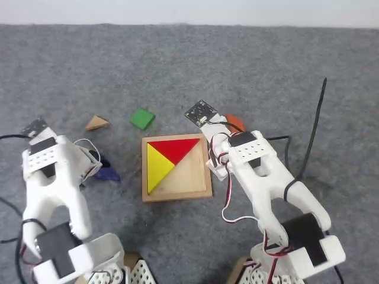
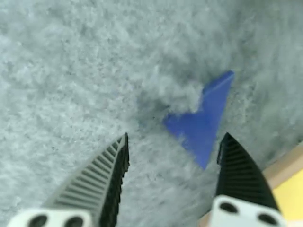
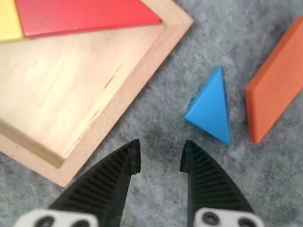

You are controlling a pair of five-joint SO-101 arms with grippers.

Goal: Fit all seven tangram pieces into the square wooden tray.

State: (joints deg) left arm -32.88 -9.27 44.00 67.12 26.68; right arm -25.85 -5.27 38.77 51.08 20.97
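The left end effector [image 2: 176, 138] hangs open over the grey bench [image 2: 61, 71], jaws spread either side of the dark blue triangle [image 2: 203, 123]. The wooden tray [image 2: 286, 165] rim lies just past one finger. The right end effector [image 3: 161, 143] is open and empty just outside the tray's edge. The light blue triangle [image 3: 210, 111] is just ahead of it and the orange parallelogram [image 3: 274, 90] lies beyond. Inside the tray, the red triangle [image 3: 80, 14] and yellow triangle [image 3: 8, 19] touch; its remaining floor is bare wood.
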